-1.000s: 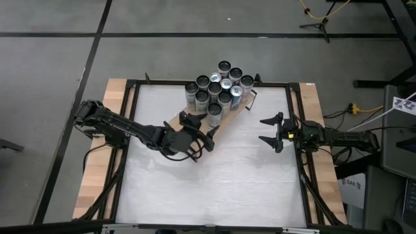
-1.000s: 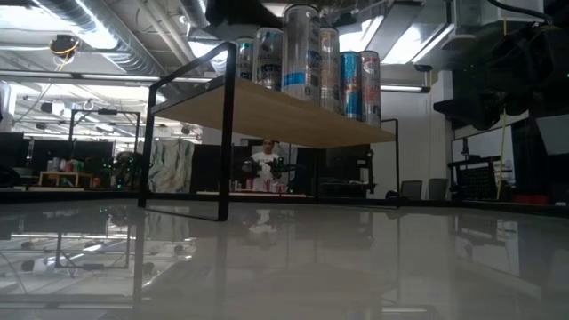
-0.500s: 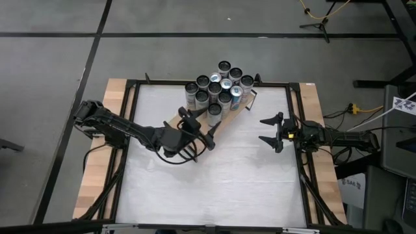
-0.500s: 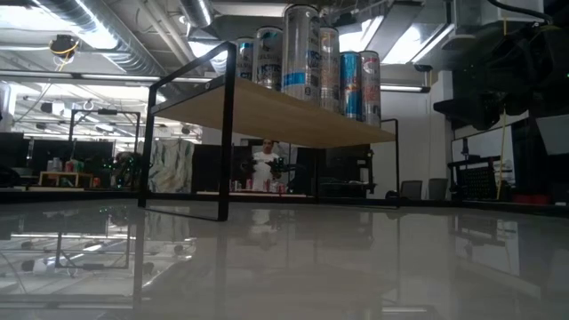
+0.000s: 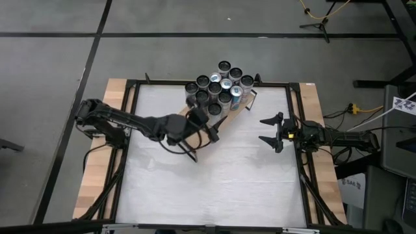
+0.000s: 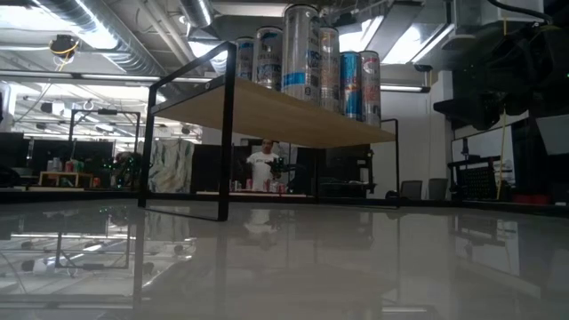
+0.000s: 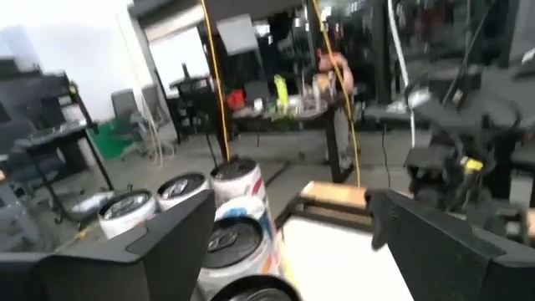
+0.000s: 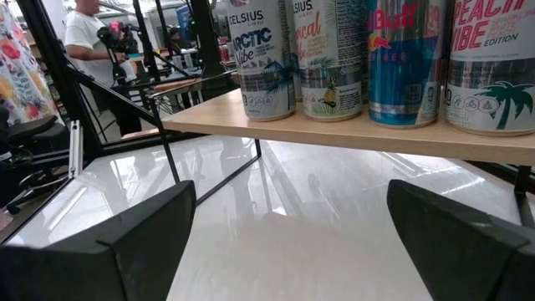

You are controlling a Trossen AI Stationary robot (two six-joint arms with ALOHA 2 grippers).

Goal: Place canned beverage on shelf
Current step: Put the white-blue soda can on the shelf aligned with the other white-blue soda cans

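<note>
The step in hand looks like the end of a placement: the left gripper is at the near end of the shelf, just beside the group of cans that stand upright and close together on the wooden board. Its two fingers are spread, not pressed together. In the left wrist view one can stands between them, nearer to one finger than to the other, with a clear gap on the other side, so I judge that this can is not pinched and stands on its own. In the high view the same can is mostly hidden under the gripper, so from there I cannot tell whether a finger touches it. Other cans show just behind it, at the same height, which suggests that it is on the board and not on the white tabletop. If this is right, the next move calls for pulling the left gripper back, away from the row and clear of the black frame end, without brushing the can, because it is tall and narrow and its neighbours are very close. The right gripper waits at the right side of the table, low over the tabletop, its fingers spread wide and holding nothing, facing the shelf.
</note>
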